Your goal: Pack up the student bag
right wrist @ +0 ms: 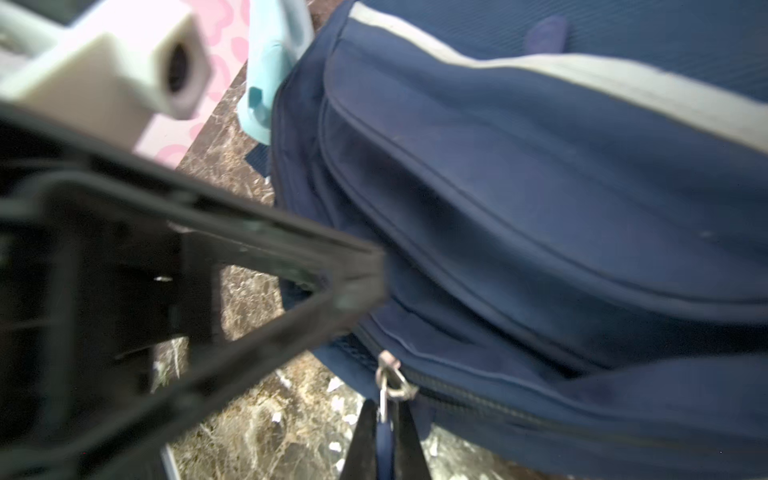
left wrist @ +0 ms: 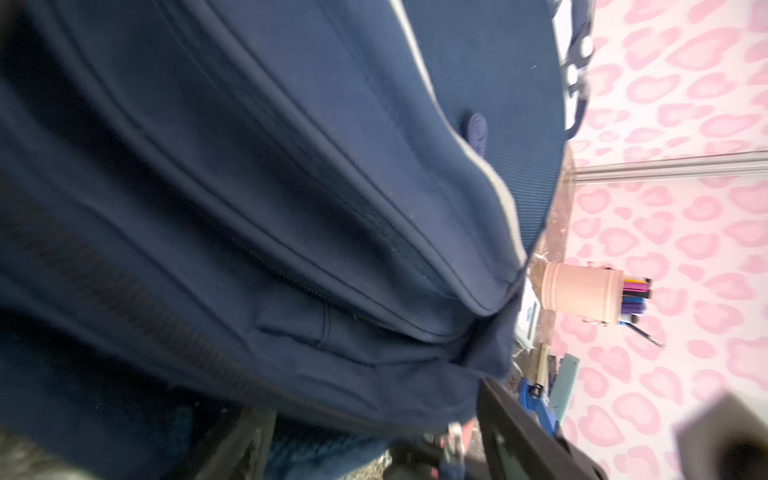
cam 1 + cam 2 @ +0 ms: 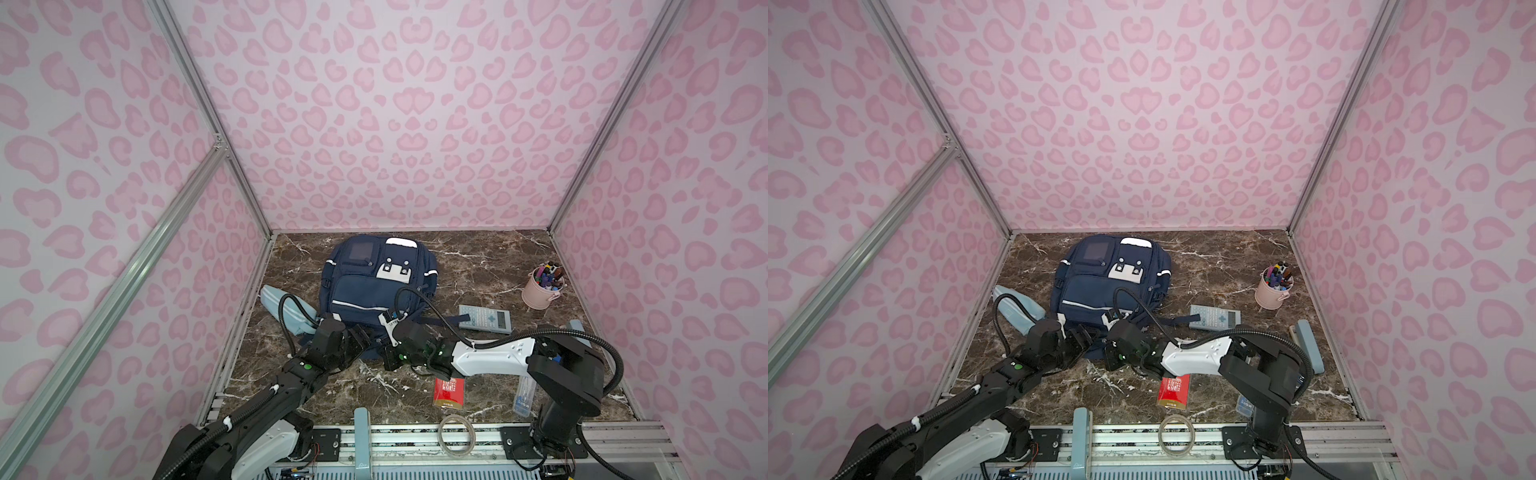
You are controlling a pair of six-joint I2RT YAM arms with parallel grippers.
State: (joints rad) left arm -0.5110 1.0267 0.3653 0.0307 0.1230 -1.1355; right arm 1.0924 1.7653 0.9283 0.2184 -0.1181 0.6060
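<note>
marble table [image 3: 478,257], student bag [image 3: 365,286] near rear

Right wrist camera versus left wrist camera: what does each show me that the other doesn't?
Only the right wrist view: the right gripper shut on the zipper pull, and the light-blue pouch. Only the left wrist view: the pink cup of pens near the wall. Both: the backpack, close up and filling most of the picture.
</note>
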